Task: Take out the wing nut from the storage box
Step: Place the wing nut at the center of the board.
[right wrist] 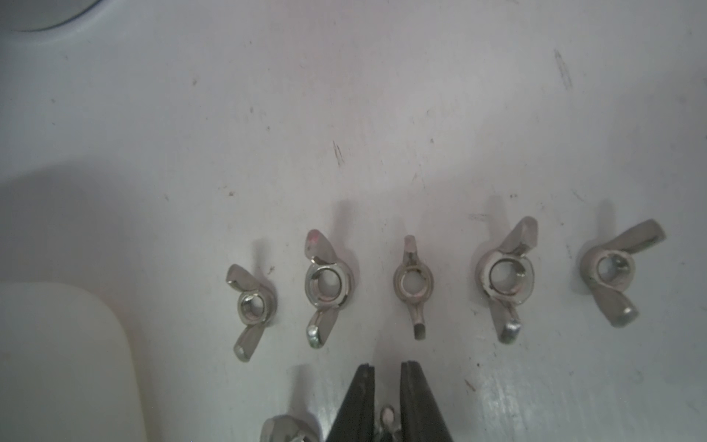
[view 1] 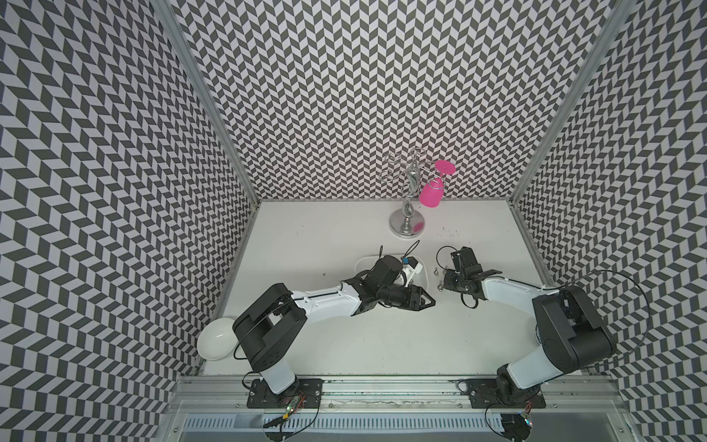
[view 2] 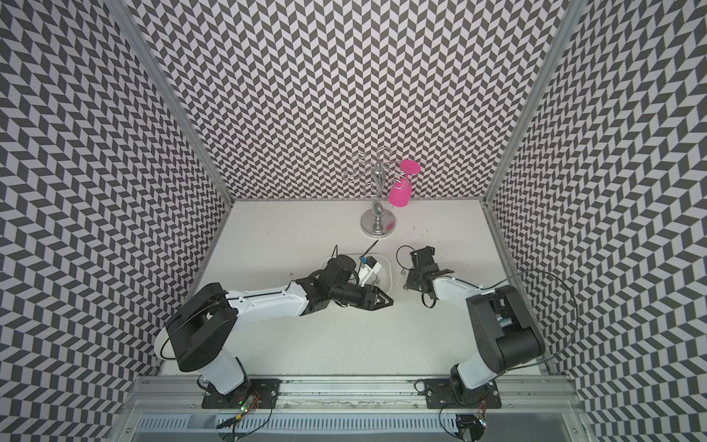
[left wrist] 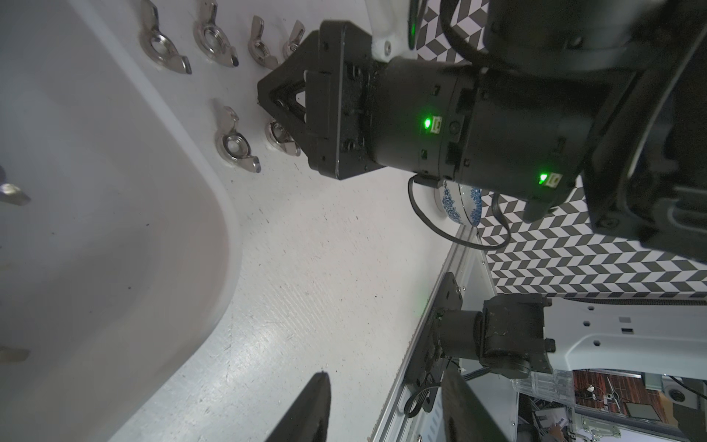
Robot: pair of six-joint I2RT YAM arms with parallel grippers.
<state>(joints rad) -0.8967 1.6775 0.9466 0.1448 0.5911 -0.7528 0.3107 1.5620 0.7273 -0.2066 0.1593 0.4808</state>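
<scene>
Right gripper (right wrist: 387, 369): jaws only a narrow slit apart, pointing down at the table (right wrist: 382, 114). 1 wing nut (right wrist: 387, 416) sits between the fingertips at table level. Can't tell whether the pads pinch it or just clear it.

Left gripper (left wrist: 386, 377): jaws about half spread, nothing between them. It hovers over bare table off a rounded corner of the storage box (view 1: 361, 265).

Around:
- Row of 5 nuts (right wrist: 413, 285) on the table just ahead of the right fingertips, side by side, not touching.
- 1 more nut (right wrist: 287, 430) lies beside the one between the fingertips.
- Chrome rack (view 1: 407, 225) with a pink glass (view 1: 430, 195) hanging upside down, upper centre of both top views, well apart from both arms.
- White bowl (view 1: 216, 338) at lower left, partly behind the left arm's shoulder.
- Blue-patterned bowl (left wrist: 455, 206) only partly visible behind the right arm.

In the way: the left arm's wrist lies over the storage box in both top views and hides most of it.

The storage box sits at frame centre, just left of the right gripper. The loose nuts lie on the table between the two. Inside the box, 2 metal bits (left wrist: 13, 193) show at the edge of the left wrist view, too blurred to name.
</scene>
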